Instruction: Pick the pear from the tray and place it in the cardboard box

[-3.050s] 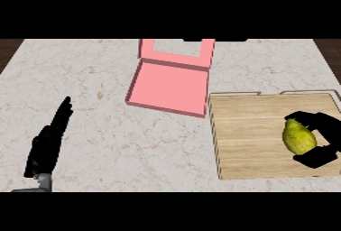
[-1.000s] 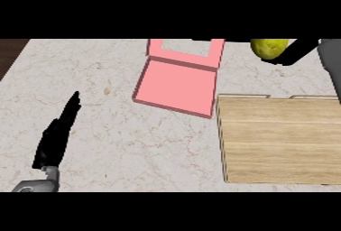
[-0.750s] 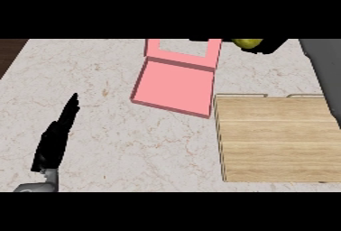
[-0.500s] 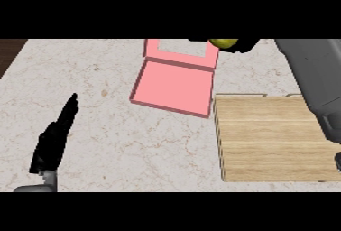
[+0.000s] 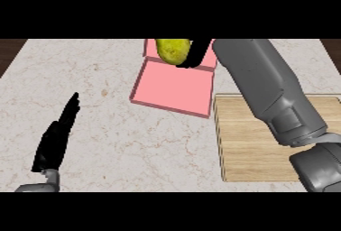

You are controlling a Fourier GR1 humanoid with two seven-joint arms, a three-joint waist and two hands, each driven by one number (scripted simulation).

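The yellow-green pear (image 5: 172, 50) hangs at the top of the head view, over the far end of the pink box (image 5: 174, 85). My right hand (image 5: 196, 55) is curled round the pear's right side, and its grey forearm (image 5: 273, 99) stretches across the wooden tray (image 5: 246, 149). Nothing lies on the part of the tray that shows. The box is open, with its lid standing at the far end behind the pear. My left hand (image 5: 57, 137) rests open on the counter at the lower left, fingers straight and pointing away.
The marble counter (image 5: 100, 72) spreads to the left and in front of the box. A dark strip beyond the counter's edge shows at the top left corner and top right corner.
My right hand has carried the pear leftward from beyond the box's right side to above the box's far end. The forearm now covers part of the tray. The left hand stayed put.
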